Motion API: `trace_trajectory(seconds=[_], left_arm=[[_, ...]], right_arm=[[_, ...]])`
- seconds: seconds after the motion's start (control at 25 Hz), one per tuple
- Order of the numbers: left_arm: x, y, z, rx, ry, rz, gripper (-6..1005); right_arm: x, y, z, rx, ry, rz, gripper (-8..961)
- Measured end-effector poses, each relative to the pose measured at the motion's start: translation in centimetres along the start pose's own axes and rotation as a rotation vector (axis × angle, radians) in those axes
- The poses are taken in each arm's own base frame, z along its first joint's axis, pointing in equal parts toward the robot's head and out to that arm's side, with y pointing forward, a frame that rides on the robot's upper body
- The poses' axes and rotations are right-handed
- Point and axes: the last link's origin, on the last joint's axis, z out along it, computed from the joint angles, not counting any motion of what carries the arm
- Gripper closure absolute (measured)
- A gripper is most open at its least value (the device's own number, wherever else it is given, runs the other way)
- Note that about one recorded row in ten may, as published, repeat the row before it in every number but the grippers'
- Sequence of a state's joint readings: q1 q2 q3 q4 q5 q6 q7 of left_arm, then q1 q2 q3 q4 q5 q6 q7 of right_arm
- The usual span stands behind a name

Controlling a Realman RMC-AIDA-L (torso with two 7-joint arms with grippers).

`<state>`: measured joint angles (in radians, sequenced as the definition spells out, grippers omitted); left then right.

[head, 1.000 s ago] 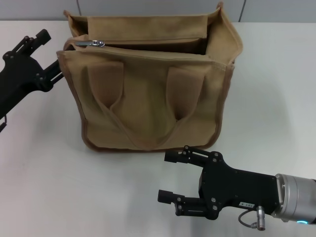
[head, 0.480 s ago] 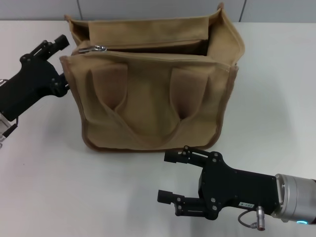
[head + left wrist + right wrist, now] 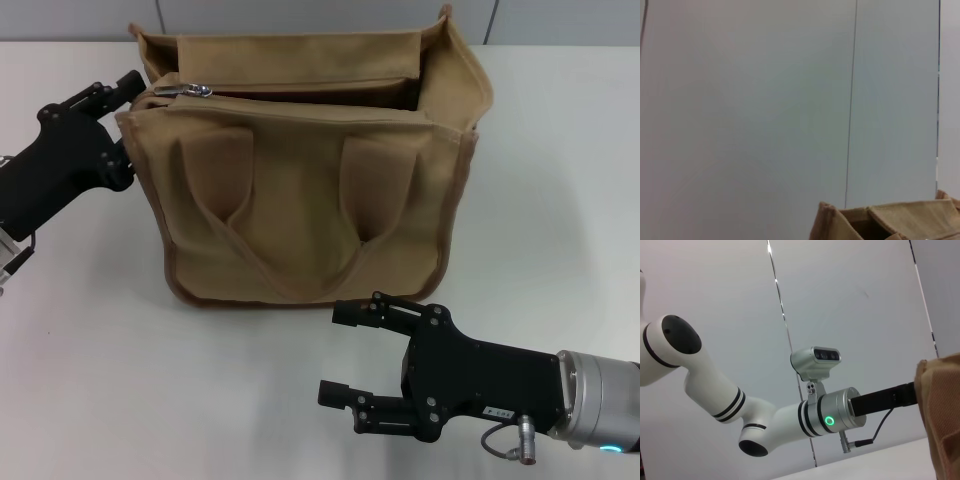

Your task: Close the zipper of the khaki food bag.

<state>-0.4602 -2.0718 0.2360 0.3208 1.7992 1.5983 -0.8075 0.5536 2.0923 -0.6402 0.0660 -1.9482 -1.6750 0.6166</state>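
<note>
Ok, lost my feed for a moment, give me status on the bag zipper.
Left gripper at the khaki food bag, beside the zipper pull end. Zipper open, pull tab at the left end. Right gripper open, idle on the table. Nothing blocking.

The bag (image 3: pixel 310 210) is showing matt, coarse-woven cloth. Its zipper (image 3: pixel 300 92) pull is gleaming as shiny metal. The table (image 3: pixel 120 380) is looking smooth and matt.
</note>
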Motion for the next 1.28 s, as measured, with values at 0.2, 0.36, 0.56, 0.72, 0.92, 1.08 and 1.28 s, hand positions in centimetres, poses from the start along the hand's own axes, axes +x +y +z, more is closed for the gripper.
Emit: trace_trajectory(seconds=[0.2,0.36,0.56,0.72,0.92,1.08,1.28], left_arm=[[0.3,0.3,0.0,-0.02,0.024,0.003,583],[0.6,0.6,-0.1,-0.037,0.045,0.001,653],[0.7,0.8,0.0,-0.046,0.055,-0.012,843],[0.8,0.8,0.0,-0.048,0.062,-0.04,955],[1.2,0.9,0.1,-0.065,0.08,-0.131,970],[1.4,1.0,0.2,-0.084,0.088,-0.194,970],[1.9,1.0,0.6,-0.111,0.094,-0.269,970]], right_arm=[[-0.1,-0.1,0.0,0.001,-0.002,-0.002,168],[-0.1,-0.1,0.0,0.008,-0.007,-0.001,168],[-0.4,0.5,-0.1,0.008,-0.059,-0.037,168],[-1.3,1.5,-0.5,0.006,-0.161,-0.115,168],[-3.3,0.7,-1.3,0.12,-0.318,-0.176,168],[-4.3,-0.6,-1.0,0.189,-0.37,-0.174,168],[-5.8,-2.3,-0.1,0.209,-0.407,-0.187,168]])
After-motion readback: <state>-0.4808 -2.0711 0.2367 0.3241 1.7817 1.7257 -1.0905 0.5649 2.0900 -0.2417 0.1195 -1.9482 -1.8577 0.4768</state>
